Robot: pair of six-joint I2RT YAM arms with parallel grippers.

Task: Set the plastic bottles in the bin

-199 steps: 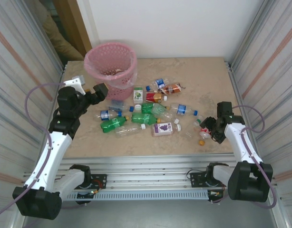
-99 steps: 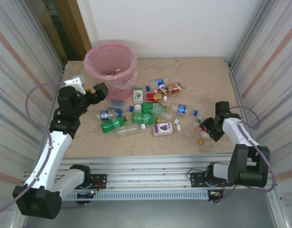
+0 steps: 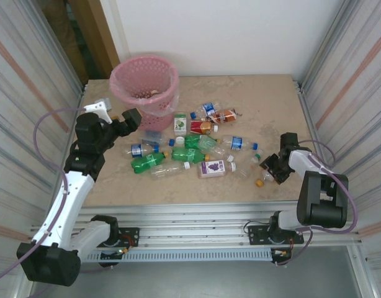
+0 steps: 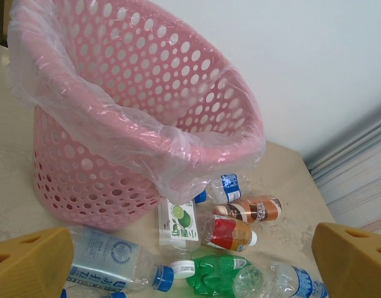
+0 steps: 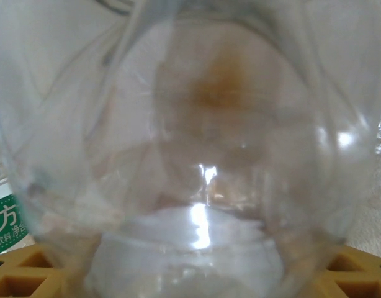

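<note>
Several crushed plastic bottles (image 3: pixel 197 146) lie scattered mid-table: green (image 3: pixel 147 162), purple-labelled (image 3: pixel 213 167), orange-brown (image 3: pixel 223 115). The pink lattice bin (image 3: pixel 161 99) with its liner stands at the back left. My left gripper (image 3: pixel 125 121) hovers open just left of the bin's base. In the left wrist view its yellow fingers (image 4: pixel 29 264) frame the bin wall (image 4: pixel 85 180), a lime-labelled bottle (image 4: pixel 181 223) and a green bottle (image 4: pixel 224 273). My right gripper (image 3: pixel 272 166) is low at the right, shut on a clear bottle (image 5: pixel 197 155) that presses against both yellow pads (image 5: pixel 23 279).
Striped curtains close in both sides. An orange cap (image 3: pixel 259 183) lies on the table by the right gripper. My left gripper's white bracket (image 3: pixel 102 105) sits left of the bin. Bare tabletop (image 3: pixel 265 99) lies at the back right.
My right gripper's jaws have narrowed around the clear bottle, and the right arm's elbow has moved up in the top view. The left arm has held still.
</note>
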